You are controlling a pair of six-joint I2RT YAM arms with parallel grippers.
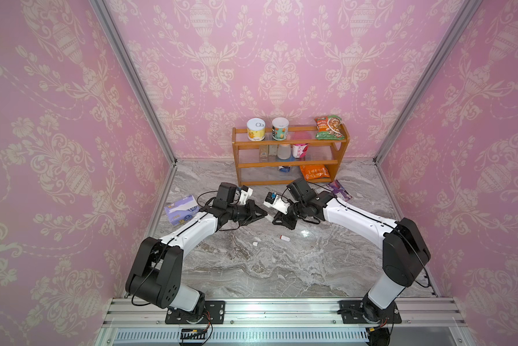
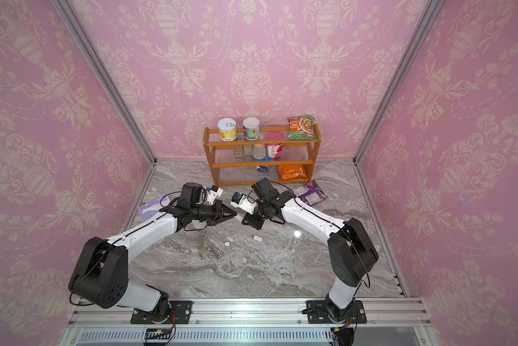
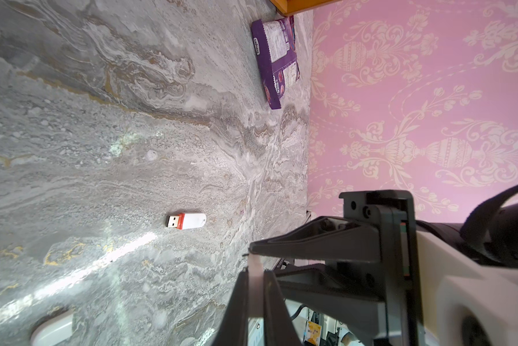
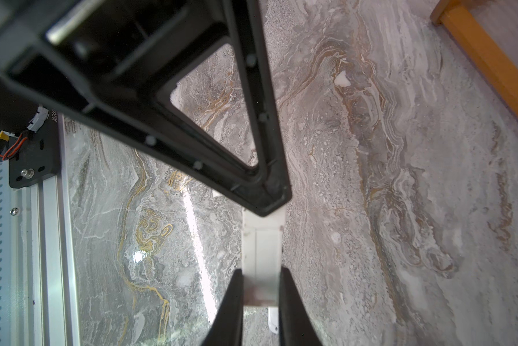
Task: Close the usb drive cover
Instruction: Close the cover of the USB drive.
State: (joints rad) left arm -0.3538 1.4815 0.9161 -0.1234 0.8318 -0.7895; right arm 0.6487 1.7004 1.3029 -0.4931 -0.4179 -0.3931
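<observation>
Two loose parts: usb drive point(image 1: 284, 237), plug bare, near centre of marble table point(image 1: 251, 269); cover point(image 1: 255, 243) left of it, slightly nearer. Farther back, left gripper point(image 1: 265, 214) and right gripper point(image 1: 274, 220), tips nearly meeting, both clenched, grasping neither part, but holding another white object between them.

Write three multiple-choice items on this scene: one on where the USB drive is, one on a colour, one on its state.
1. Where is the USB drive?
A) on the top shelf
B) on the table
C) in a pincer

2. The band beside its plug is:
A) blue
B) green
C) red

3. The plug is:
A) bare
B) capped
C) taped over

Key:
1 B, it lies flat on the marble in both top views.
2 C, the left wrist view shows red.
3 A, the small white cap lies apart from it on the table.
</observation>
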